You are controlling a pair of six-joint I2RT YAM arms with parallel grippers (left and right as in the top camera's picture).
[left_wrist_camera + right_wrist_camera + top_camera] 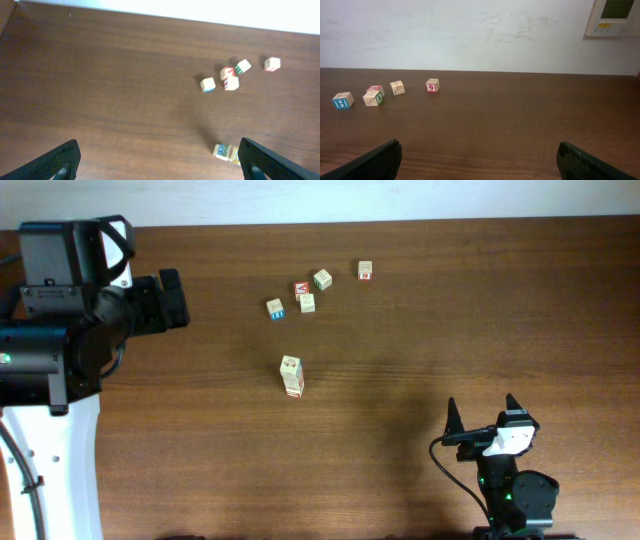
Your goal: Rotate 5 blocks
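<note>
Our left tool (159, 150) and right tool (479, 150) both stand released, spread wide and grasping nothing, over the dark brown wooden table (450, 330). Five small pale wooden letter cubes (307, 302) lie scattered at the far middle. Two more, touching, sit nearer.

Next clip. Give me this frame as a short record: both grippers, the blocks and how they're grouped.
left gripper: open, empty, touching nothing
right gripper: open, empty, well away from the blocks
cluster: blue-marked cube, red-topped cube, beige cube, green-marked cube, close together
loner: cube with red 9, apart from the cluster
cube pair: two side by side, touching, set apart nearer the left gripper
blocks in view: seven
</note>
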